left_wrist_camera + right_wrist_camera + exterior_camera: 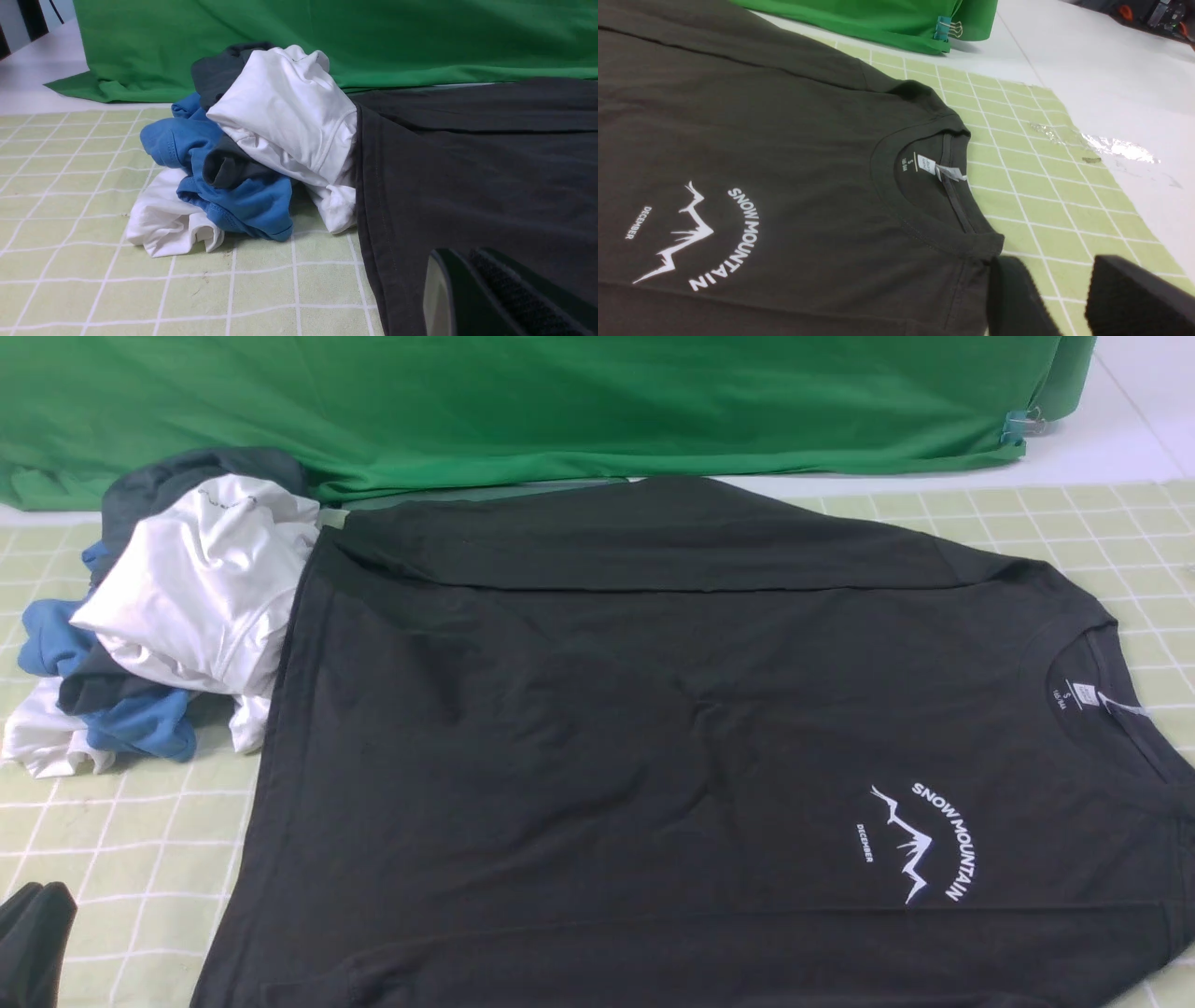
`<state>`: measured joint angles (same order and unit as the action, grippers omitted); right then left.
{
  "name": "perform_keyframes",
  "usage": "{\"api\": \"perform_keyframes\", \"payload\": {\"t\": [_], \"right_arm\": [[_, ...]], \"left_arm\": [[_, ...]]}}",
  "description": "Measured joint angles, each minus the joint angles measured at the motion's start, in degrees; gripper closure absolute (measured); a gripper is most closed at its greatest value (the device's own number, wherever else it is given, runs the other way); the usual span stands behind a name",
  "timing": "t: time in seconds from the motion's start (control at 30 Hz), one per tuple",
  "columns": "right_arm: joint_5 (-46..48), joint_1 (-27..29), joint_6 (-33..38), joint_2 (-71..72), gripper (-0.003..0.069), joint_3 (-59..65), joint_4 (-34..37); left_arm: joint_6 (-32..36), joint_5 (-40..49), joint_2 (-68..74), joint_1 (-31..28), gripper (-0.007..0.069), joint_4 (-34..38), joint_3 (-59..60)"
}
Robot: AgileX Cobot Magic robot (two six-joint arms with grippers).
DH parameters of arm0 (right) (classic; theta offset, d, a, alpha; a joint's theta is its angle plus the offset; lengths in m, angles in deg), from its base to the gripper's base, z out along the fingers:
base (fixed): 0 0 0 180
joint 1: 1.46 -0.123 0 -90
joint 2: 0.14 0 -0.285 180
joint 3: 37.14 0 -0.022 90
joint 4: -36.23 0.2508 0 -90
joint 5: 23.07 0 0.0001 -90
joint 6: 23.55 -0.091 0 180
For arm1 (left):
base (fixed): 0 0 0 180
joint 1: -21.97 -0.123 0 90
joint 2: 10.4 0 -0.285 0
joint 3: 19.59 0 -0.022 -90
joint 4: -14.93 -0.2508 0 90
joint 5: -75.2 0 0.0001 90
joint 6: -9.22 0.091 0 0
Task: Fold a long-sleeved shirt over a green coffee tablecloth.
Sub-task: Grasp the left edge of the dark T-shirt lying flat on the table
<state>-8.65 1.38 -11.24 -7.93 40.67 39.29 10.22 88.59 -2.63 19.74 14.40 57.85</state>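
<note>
Now: long-sleeved shirt (607, 737) flat, fold pending.
Left end effector (467, 275): pressed together.
Right end effector (1066, 284): spread, empty.
Next: pinch near edge.

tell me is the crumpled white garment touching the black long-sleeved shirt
Touching. The left wrist view shows the white garment pressed against the hem of the black shirt, no gap between.

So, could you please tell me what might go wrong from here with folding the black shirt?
The crumpled pile of white, blue and grey garments lies against the hem of the black cotton long-sleeved shirt; a fold from that side might drag them along. The pale green white-gridded tablecloth could bunch if the open right tool pinches it beside the collar.
</note>
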Motion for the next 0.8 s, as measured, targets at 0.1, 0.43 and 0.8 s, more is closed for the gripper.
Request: {"api": "perform_keyframes", "payload": {"t": [0.1, 0.43, 0.8], "right_arm": [[0.0, 0.0, 0.0, 0.0, 0.0419, 0.0, 0.0], [0.0, 0.0, 0.1, 0.0, 0.0419, 0.0, 0.0], [0.0, 0.0, 0.1, 0.0, 0.0419, 0.0, 0.0]], "left_arm": [[0.0, 0.0, 0.0, 0.0, 0.0589, 0.0, 0.0], [0.0, 0.0, 0.0, 0.0, 0.0589, 0.0, 0.0], [1.3, -0.1, 0.0, 0.0, 0.0589, -1.2, 0.0]]}}
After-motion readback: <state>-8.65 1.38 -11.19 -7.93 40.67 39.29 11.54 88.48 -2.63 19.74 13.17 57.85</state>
